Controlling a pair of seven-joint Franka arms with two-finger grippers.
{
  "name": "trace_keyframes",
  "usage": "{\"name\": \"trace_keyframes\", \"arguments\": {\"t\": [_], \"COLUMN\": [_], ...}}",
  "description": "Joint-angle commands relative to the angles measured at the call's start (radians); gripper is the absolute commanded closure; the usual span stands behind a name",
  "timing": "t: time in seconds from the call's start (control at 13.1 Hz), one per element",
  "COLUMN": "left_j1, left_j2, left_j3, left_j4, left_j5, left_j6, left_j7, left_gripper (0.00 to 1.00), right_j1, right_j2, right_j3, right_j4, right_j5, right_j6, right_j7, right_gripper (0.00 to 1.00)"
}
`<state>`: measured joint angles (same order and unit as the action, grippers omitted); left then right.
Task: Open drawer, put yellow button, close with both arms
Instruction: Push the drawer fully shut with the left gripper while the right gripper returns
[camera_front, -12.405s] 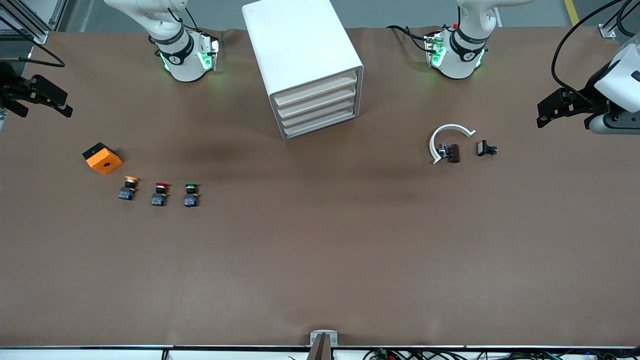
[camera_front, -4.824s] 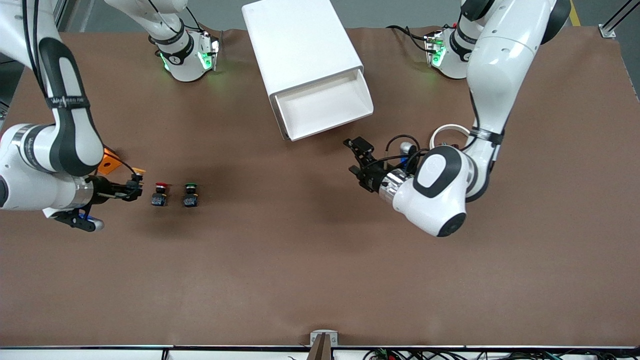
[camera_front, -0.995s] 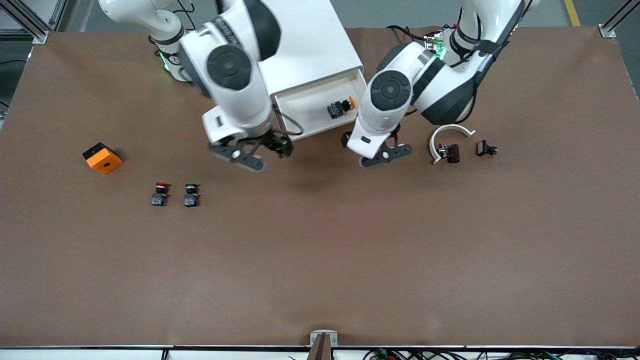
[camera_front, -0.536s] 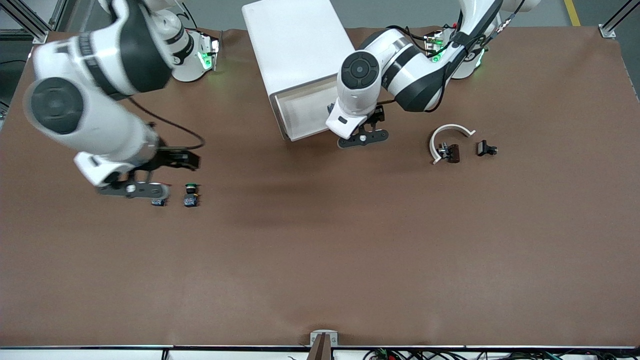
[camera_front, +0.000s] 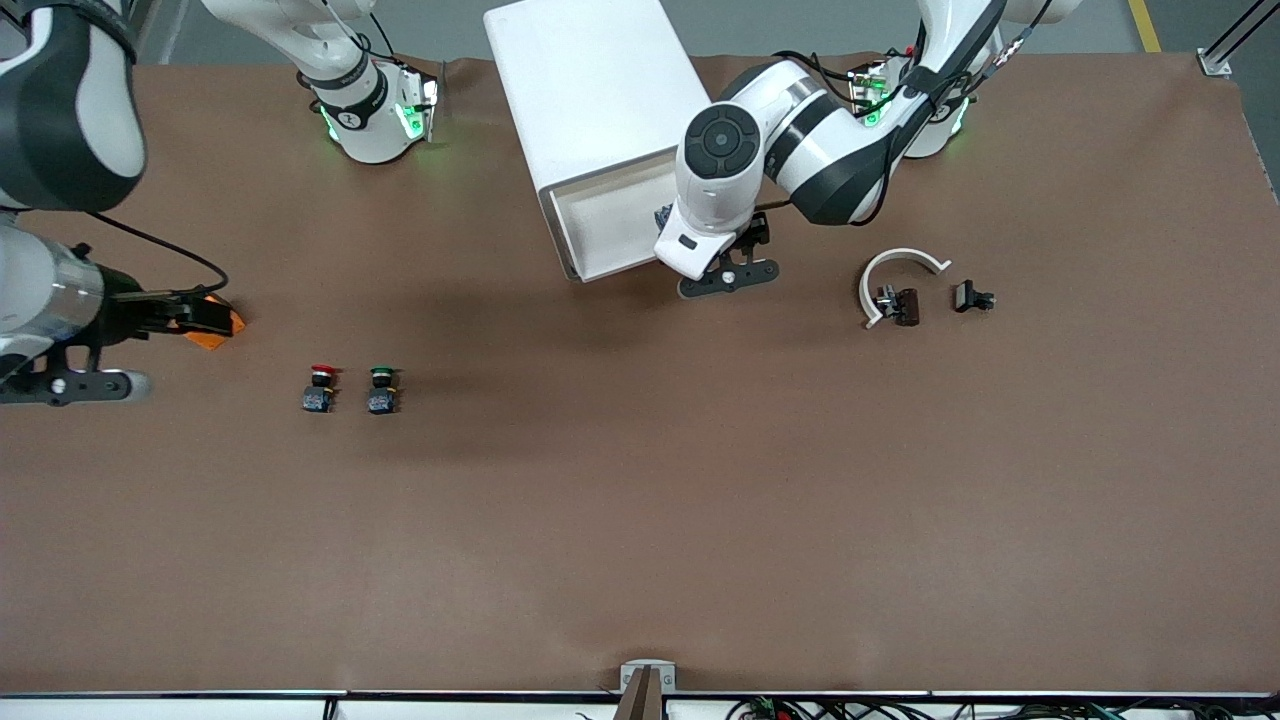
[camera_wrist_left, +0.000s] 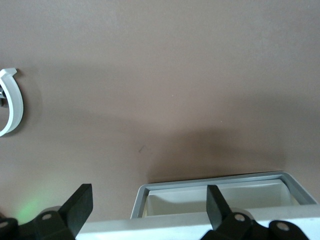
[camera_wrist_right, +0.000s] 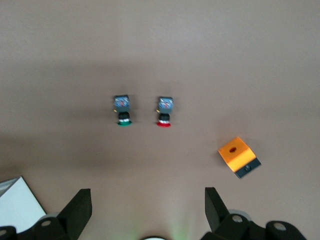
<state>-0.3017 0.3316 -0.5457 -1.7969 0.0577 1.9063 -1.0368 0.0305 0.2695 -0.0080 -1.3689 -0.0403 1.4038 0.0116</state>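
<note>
The white cabinet (camera_front: 600, 90) stands between the arm bases. Its top drawer (camera_front: 605, 225) is pulled out, and its rim (camera_wrist_left: 215, 179) shows in the left wrist view. The yellow button is in the drawer, mostly hidden under the left arm's wrist. Only a dark bit of its body (camera_front: 662, 215) shows, and its cap is hidden. My left gripper (camera_front: 745, 250) (camera_wrist_left: 147, 206) is open and empty at the drawer's front, toward the left arm's end. My right gripper (camera_front: 205, 313) (camera_wrist_right: 147, 205) is open and empty, over the orange block (camera_front: 225, 322).
A red-capped button (camera_front: 319, 388) (camera_wrist_right: 164, 111) and a green-capped button (camera_front: 381, 390) (camera_wrist_right: 122, 111) stand side by side, nearer the camera than the orange block (camera_wrist_right: 239, 157). A white arc piece (camera_front: 895, 270) (camera_wrist_left: 11, 102) and small black parts (camera_front: 972, 297) lie toward the left arm's end.
My right arm has swung away from the cabinet to its own end of the table, now over the orange block. My left arm has moved over the drawer's front, covering the button, then stayed.
</note>
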Motion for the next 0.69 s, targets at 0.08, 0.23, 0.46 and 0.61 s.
{"name": "trace_keyframes", "arguments": {"t": [0.08, 0.23, 0.46, 0.61], "left_j1": [0.012, 0.007, 0.003, 0.003], "left_j2": [-0.028, -0.026, -0.026, -0.026], "left_j3": [-0.051, -0.062, -0.103, -0.131], "left_j4": [-0.048, -0.05, -0.07, -0.07], "left_j5": [-0.002, -0.05, -0.09, -0.122], "left_j6": [0.034, 0.049, 0.063, 0.063], "left_j7": [-0.02, -0.02, -0.02, -0.023], "left_gripper": [0.0, 0.0, 0.0, 0.0], "right_j1": [-0.066, -0.063, -0.072, -0.061], "right_j2": [0.0, -0.001, -0.001, -0.006], "right_j3": [0.029, 0.025, 0.022, 0.028], "right_j4": [0.065, 0.073, 0.076, 0.076], "right_j5": [-0.009, -0.016, -0.016, -0.044], "right_j6": [-0.039, -0.042, -0.043, -0.055], "right_j7": [0.005, 0.007, 0.016, 0.019], "right_gripper": [0.0, 0.0, 0.0, 0.0]}}
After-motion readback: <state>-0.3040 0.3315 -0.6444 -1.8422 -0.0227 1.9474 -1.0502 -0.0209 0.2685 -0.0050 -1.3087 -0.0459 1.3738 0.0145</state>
